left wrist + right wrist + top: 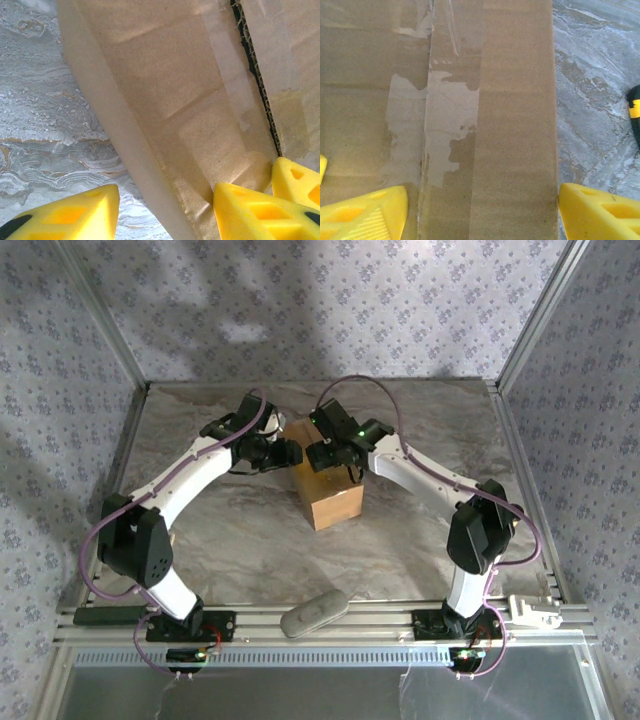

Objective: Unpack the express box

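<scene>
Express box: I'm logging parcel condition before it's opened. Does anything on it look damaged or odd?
Yes. On the express box, the clear tape along the top is torn into patchy scraps. In the left wrist view the seam between the flaps gapes slightly, a dark slit showing corrugated edge.

Marble-patterned table (230, 540): grey oblong item (315, 612) on near rail, possibly a pouch. Black bar (105, 616) at near left, white fitting (533, 611) at near right.
</scene>
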`<state>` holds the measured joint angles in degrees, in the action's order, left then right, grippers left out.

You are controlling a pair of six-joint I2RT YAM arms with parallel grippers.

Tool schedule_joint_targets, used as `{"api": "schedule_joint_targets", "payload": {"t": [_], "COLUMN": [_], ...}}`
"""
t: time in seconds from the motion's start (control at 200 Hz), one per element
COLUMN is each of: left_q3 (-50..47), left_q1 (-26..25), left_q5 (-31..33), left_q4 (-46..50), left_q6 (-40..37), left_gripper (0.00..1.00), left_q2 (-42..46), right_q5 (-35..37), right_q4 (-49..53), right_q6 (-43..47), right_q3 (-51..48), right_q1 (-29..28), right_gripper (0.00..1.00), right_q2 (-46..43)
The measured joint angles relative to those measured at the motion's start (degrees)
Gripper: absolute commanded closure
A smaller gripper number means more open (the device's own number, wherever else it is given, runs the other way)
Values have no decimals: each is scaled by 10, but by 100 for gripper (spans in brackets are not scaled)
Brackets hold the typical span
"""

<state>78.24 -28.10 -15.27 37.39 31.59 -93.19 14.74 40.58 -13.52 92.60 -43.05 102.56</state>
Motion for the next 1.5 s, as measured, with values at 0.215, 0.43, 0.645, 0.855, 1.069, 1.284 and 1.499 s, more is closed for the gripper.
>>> {"api": "schedule_joint_targets", "payload": {"t": [0.215, 0.43, 0.645, 0.855, 1.069, 1.284, 1.499], "left_q3": [-6, -19, -31, -41, -52, -56, -57], "left_q1": [0, 3, 9, 11, 14, 15, 15], "left_q5": [-4, -12, -27, -37, -46, -51, -58], "left_q4": [-8, -31, -62, -82, -102, -112, -121], "left_q6": [0, 0, -2, -5, -7, -7, -11], "left_gripper": [49, 50, 51, 51, 52, 52, 53], "left_q2": [-1, -1, -4, -4, -3, -3, -6], "right_q5": [66, 131, 166, 186, 201, 207, 217], "right_q4": [13, 29, 29, 29, 31, 31, 35], "right_q6": [11, 13, 9, 8, 9, 9, 11], "right_q3": [14, 32, 34, 33, 33, 32, 32], "right_q1": [-23, -42, -45, -45, -45, -45, -45], "right_gripper": [24, 27, 29, 31, 32, 32, 32], "right_q2": [14, 35, 40, 40, 36, 23, 14]}}
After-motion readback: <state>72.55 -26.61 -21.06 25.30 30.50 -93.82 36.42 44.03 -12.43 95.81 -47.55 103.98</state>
